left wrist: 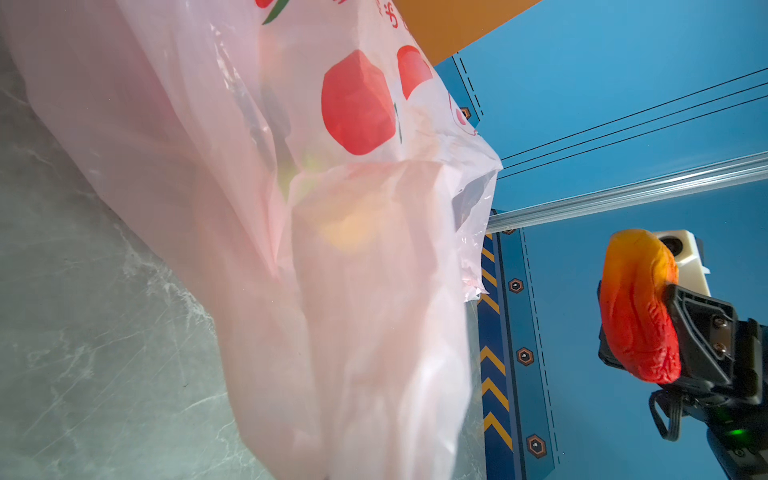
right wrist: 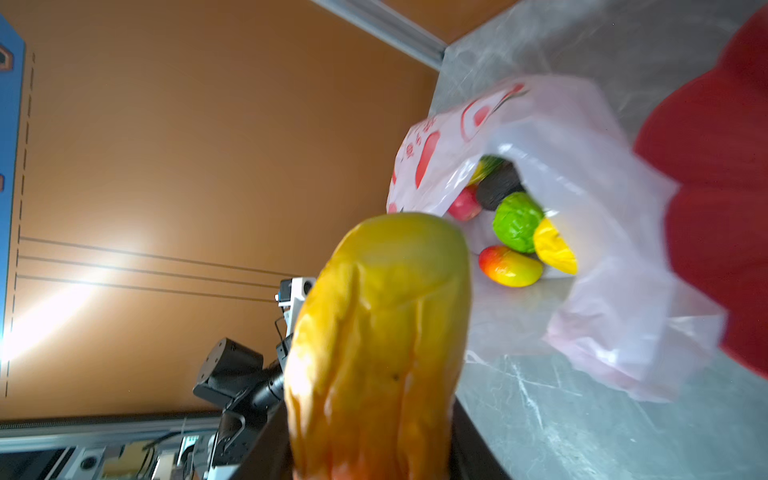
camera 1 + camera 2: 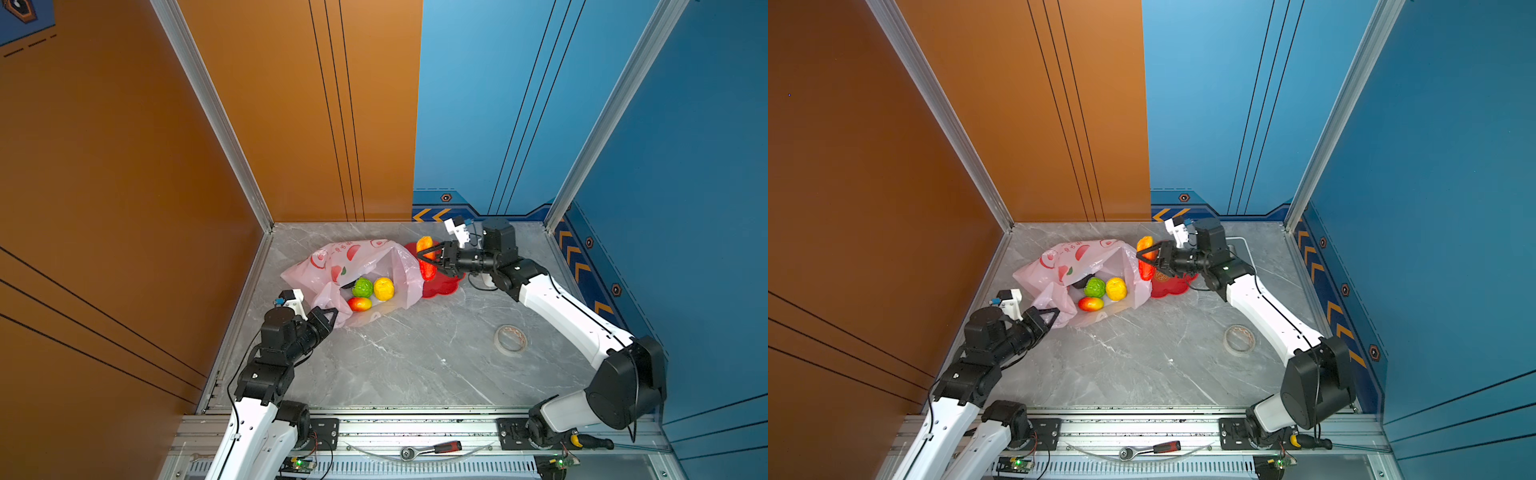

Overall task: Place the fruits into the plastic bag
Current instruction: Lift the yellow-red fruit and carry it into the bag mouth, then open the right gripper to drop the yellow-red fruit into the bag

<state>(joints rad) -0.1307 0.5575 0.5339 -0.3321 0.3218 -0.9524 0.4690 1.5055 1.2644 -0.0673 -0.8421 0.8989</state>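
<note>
Your right tool has its jaws partway apart, clamped across the middle of a long wrinkled toy mango, yellow-orange at its far end and red at its near end. It hangs over the left part of the red scalloped dish, just right of the bag's mouth. In the right wrist view this mango fills the foreground and hides most of the fingers.

The thin translucent pale pink plastic bag, printed with red fruit, lies on the grey marbled bench at the far left, its mouth gaping toward the near right. Your left tool is closed tight on a bunched fold at the bag's near-left corner. Its tips show dark against the film in both top views, but in the left wrist view film hides them, so the pinch itself is hard to make out there.

Inside the mouth you can see a bright green round fruit, a yellow lemon touching its right side, and a small yellow-red mango nearer. The right wrist view adds a dark avocado and a red-pink apple deeper in, both half covered by film. A yellow-green sliver beyond them is too cut off to name.

A pale tape roll lies flat at the right, well apart from the bag
</note>
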